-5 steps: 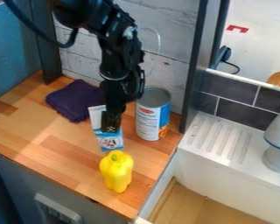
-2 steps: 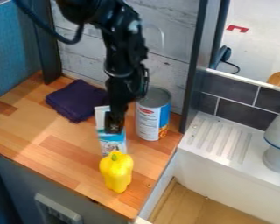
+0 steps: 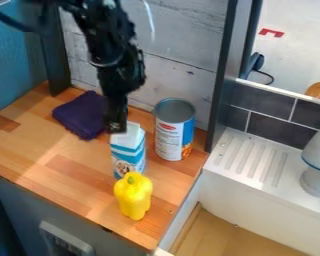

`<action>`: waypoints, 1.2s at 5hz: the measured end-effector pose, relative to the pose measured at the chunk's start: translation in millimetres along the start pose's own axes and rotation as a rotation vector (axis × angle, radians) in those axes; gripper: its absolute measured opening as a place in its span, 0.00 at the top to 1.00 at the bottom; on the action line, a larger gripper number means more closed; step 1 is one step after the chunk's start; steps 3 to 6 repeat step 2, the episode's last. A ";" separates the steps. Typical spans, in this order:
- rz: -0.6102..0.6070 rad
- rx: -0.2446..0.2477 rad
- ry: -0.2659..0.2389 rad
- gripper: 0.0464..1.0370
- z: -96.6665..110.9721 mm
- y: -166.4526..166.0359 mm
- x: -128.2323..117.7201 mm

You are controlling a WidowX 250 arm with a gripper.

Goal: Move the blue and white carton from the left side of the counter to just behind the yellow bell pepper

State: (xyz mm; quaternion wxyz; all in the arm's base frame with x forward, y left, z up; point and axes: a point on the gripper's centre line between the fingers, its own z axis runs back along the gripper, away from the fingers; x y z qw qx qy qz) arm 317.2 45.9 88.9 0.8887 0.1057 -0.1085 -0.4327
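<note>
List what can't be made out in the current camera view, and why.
All camera view:
- Contact between tool and carton: the tool overlaps the carton's top edge.
- Carton's lower front corner: behind the yellow pepper.
- Dark cloth's right end: behind the tool.
- Can's smallest label print: too small.
- Grey-white object's right side: cut off by the right edge.

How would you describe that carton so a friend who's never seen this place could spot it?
Start at the wooden counter and find the round can. Just left of it in the picture, between the black gripper and the yellow pepper, stands the carton. Its flat blue-and-white sides and white top set it apart from the can and pepper.
</note>
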 end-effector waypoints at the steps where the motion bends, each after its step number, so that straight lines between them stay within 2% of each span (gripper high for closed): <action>1: 0.046 0.025 -0.076 0.03 29.8 7.9 -19.7; 2: 0.230 -0.071 0.004 0.03 50.0 4.6 -57.2; 6: 0.230 -0.071 0.004 0.03 50.0 4.6 -57.2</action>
